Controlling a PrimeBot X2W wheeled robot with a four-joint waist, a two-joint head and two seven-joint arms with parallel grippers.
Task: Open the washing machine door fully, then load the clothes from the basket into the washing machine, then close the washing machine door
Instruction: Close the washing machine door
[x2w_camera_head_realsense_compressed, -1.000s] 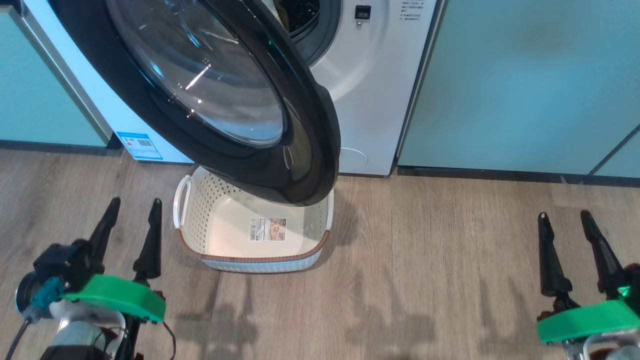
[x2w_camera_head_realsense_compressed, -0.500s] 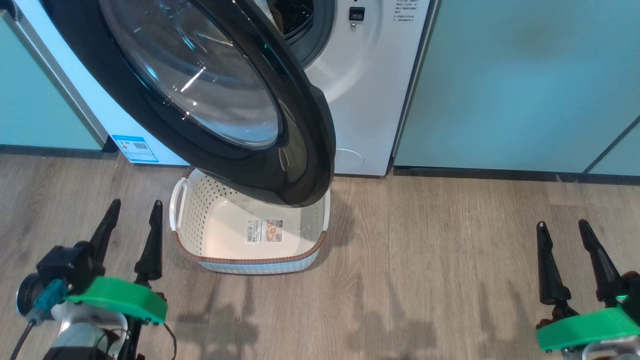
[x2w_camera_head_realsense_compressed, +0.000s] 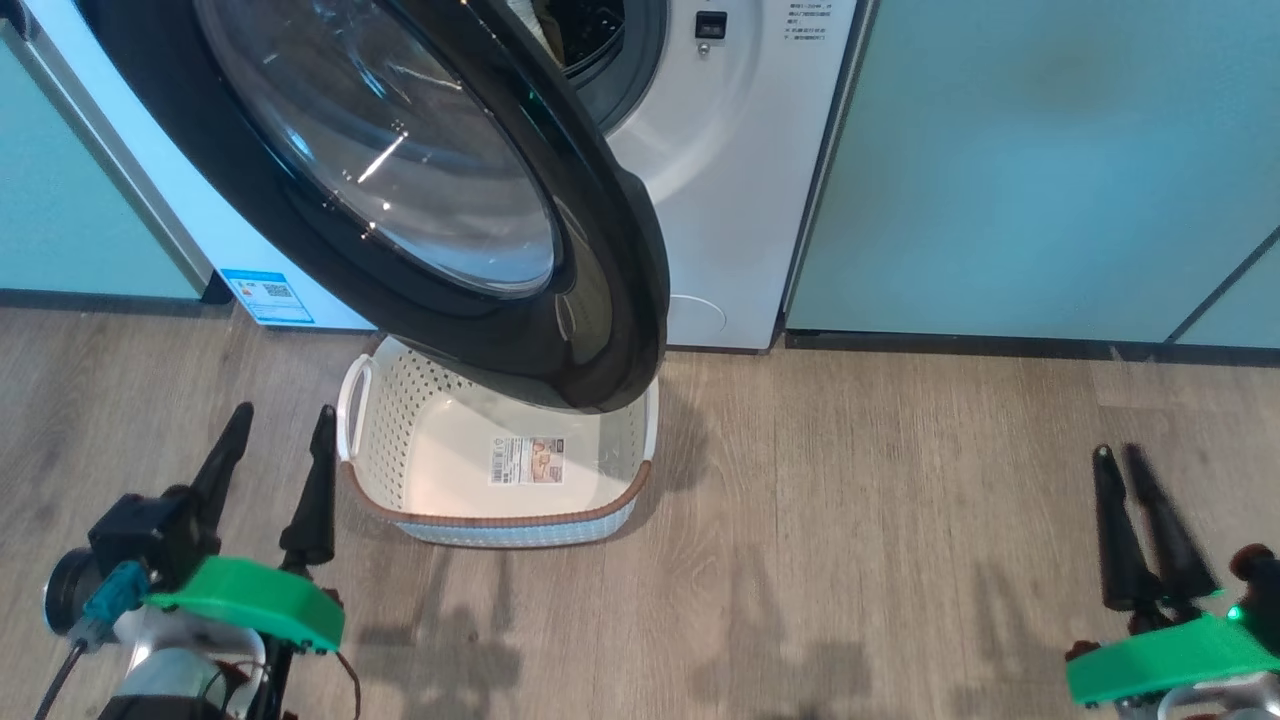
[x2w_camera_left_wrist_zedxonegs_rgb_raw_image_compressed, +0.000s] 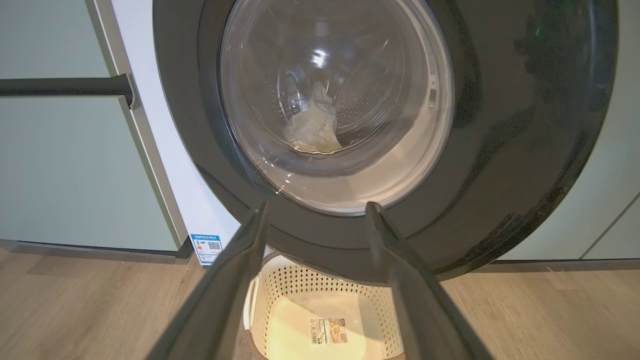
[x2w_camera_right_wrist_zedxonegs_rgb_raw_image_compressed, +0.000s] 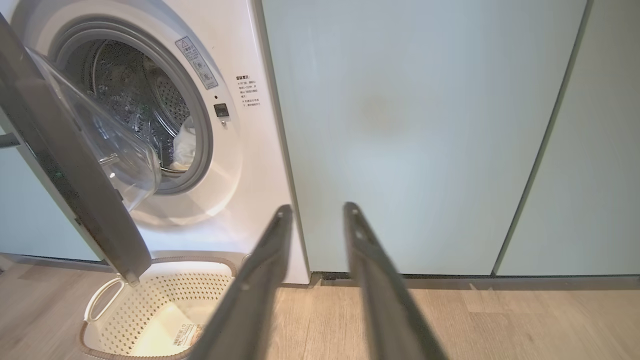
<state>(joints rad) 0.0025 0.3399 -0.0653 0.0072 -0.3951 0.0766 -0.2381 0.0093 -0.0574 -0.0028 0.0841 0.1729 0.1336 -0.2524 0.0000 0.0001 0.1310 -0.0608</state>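
The washing machine door (x2w_camera_head_realsense_compressed: 620, 300) hangs open, swung out over the basket (x2w_camera_head_realsense_compressed: 500, 520). The cream basket sits on the floor in front of the white washing machine (x2w_camera_head_realsense_compressed: 740, 180) with a label inside and no cloth in it. Pale clothes (x2w_camera_right_wrist_zedxonegs_rgb_raw_image_compressed: 184, 145) lie in the steel drum and show through the door glass as clothes (x2w_camera_left_wrist_zedxonegs_rgb_raw_image_compressed: 312, 127). My left gripper (x2w_camera_head_realsense_compressed: 284, 410) is open just left of the basket, its fingers pointing at the door, left gripper (x2w_camera_left_wrist_zedxonegs_rgb_raw_image_compressed: 317, 205). My right gripper (x2w_camera_head_realsense_compressed: 1117, 452) hovers far right over the floor, fingers narrowed but apart, right gripper (x2w_camera_right_wrist_zedxonegs_rgb_raw_image_compressed: 317, 206) holding nothing.
Pale green cabinets (x2w_camera_head_realsense_compressed: 1040, 160) flank the machine on both sides, with a dark handle bar (x2w_camera_left_wrist_zedxonegs_rgb_raw_image_compressed: 65, 86) on the left one. A wood floor (x2w_camera_head_realsense_compressed: 860, 520) stretches between the basket and my right gripper.
The right gripper's fingers have drawn closer together. The left gripper has edged slightly right. The door and basket stand as before.
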